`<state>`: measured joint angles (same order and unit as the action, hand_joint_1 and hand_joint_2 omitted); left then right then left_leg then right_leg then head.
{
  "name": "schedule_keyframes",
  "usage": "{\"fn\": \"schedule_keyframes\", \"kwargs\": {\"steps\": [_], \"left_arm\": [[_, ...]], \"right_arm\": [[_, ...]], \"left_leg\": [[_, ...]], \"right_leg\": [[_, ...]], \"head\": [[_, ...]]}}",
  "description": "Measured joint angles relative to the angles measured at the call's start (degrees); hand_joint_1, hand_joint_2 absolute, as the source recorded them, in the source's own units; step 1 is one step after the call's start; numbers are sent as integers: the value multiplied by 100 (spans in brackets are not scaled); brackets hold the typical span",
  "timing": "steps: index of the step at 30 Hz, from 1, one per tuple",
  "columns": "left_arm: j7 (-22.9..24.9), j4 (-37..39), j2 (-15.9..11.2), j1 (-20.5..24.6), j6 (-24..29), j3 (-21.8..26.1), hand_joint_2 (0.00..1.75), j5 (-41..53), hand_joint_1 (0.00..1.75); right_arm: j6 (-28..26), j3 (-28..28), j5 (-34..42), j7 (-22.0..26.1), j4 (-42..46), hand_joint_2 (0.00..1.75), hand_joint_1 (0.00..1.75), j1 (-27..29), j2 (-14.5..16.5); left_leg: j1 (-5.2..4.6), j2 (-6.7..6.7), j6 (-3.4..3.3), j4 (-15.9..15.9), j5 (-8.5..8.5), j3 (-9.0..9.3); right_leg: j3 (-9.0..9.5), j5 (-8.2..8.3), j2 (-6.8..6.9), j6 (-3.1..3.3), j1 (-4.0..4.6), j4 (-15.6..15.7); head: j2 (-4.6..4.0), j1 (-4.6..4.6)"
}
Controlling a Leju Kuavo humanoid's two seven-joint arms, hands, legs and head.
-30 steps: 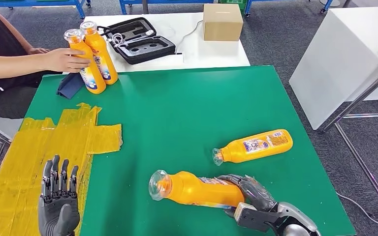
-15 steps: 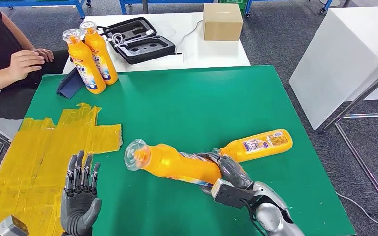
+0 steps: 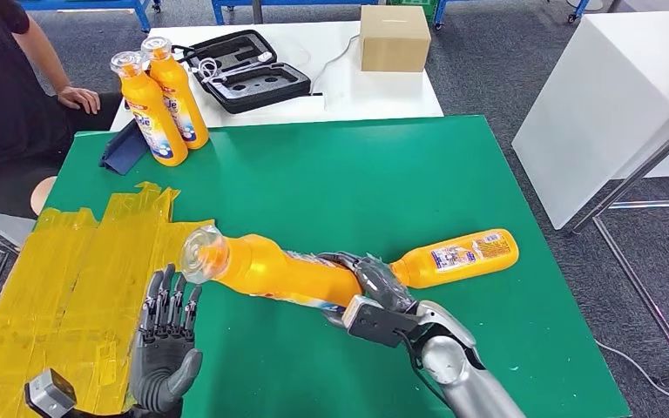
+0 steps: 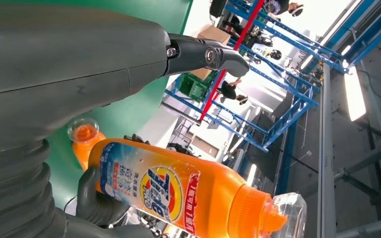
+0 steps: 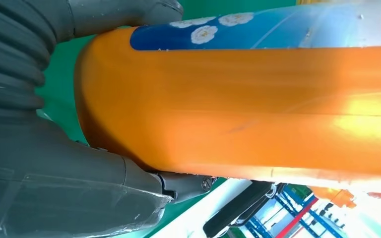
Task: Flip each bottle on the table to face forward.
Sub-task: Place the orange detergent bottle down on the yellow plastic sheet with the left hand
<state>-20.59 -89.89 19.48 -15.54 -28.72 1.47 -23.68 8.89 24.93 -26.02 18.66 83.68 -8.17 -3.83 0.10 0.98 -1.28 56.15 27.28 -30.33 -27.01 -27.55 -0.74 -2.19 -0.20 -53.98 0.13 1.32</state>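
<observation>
My right hand (image 3: 375, 292) grips the base of an orange bottle (image 3: 274, 268) and holds it lifted and tilted, its clear cap pointing toward the yellow tape. The same bottle (image 5: 258, 99) fills the right wrist view, and its label (image 4: 163, 191) faces the left wrist camera. My left hand (image 3: 167, 344) is open, fingers spread, just below the cap over the tape edge. A second orange bottle (image 3: 453, 258) lies on its side on the green table (image 3: 331, 183), right of my right hand. Two more orange bottles (image 3: 158, 100) stand upright at the far left corner.
Yellow tape (image 3: 70, 279) covers the table's near left. A person (image 3: 9, 96) sits at the far left, hands off the table. A blue cloth (image 3: 124, 148) lies by the standing bottles. A black case (image 3: 244, 70) and cardboard box (image 3: 392, 39) sit on the white table behind.
My right hand has raised the bottle and carried it left and away from me. My left hand has moved right toward its cap. The person let go of the standing bottles and drew back.
</observation>
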Motion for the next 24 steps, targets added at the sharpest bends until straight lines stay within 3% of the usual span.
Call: {"fn": "schedule_keyframes", "kwargs": {"steps": [6, 15, 24], "left_arm": [[-35, 140, -17, 111, 165, -285, 175, 89, 0], [-247, 277, -106, 262, 834, -656, 175, 633, 0], [-315, 312, -232, 226, 970, -646, 175, 684, 0]], "right_arm": [[37, 386, -99, -163, -387, 175, 175, -332, 277], [-226, 1561, -301, -349, -1525, 175, 175, -630, 968], [-294, 1924, -294, -366, -1989, 175, 175, -821, 1127]], "left_leg": [[1, -2, 0, 0, -1, 1], [6, 4, 2, -1, -1, -7], [1, 4, 1, -1, -2, -8]], "right_leg": [[1, 0, 0, 0, 1, -1], [-7, -1, 3, 2, 6, -3], [-9, -1, 3, 1, -1, -2]], "head": [[0, 1], [0, -1], [0, -1]]}}
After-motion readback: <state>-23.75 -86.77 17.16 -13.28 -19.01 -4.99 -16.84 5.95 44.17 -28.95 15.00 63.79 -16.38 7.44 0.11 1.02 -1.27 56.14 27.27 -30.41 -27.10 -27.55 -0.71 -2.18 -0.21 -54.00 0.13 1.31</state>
